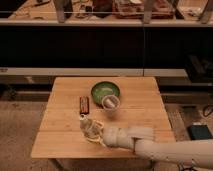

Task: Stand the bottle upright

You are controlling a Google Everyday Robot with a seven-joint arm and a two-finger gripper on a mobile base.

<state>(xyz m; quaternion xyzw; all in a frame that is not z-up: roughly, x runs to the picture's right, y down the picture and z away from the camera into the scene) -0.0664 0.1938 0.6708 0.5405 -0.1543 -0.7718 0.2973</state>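
The bottle (85, 125) is small and clear-whitish with a white cap on top. It is held tilted in the air above the front left part of the wooden table (140, 115). My gripper (93, 132) is at the bottle's lower right side, shut around its body. My pale arm (150, 145) reaches in from the lower right across the table's front edge. The bottle's base is hidden by the gripper.
A flat dark bar (84, 104) lies just behind the bottle. A green bowl (105, 91) sits at the table's middle back, with a short white cup (111, 103) right in front of it. Dark shelving runs behind the table.
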